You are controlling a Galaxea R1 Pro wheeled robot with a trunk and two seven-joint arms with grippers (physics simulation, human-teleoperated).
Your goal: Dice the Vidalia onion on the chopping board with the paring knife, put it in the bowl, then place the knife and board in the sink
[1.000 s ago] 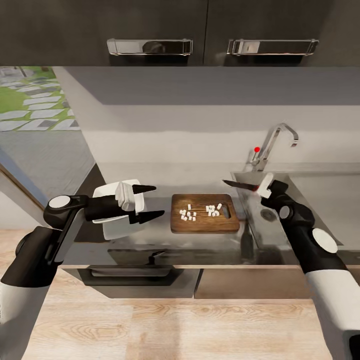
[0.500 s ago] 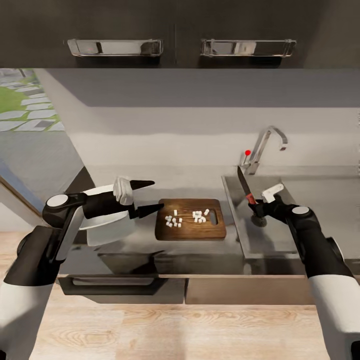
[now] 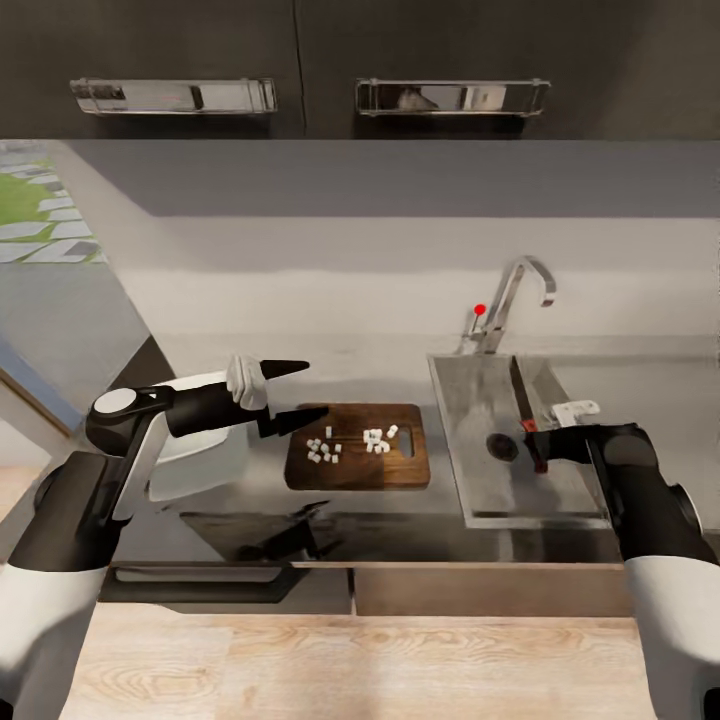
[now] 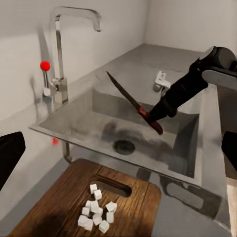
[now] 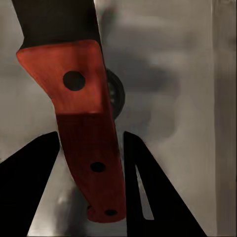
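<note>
Head view: glossy dark-grey countertop (image 3: 400, 530)

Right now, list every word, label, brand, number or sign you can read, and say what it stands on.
None: no readable text anywhere.
The paring knife has a plain red handle with rivet holes, no brand.
The tap carries only a red knob, no marking.
The chopping board, sink and cabinet handles are unlettered.
</note>
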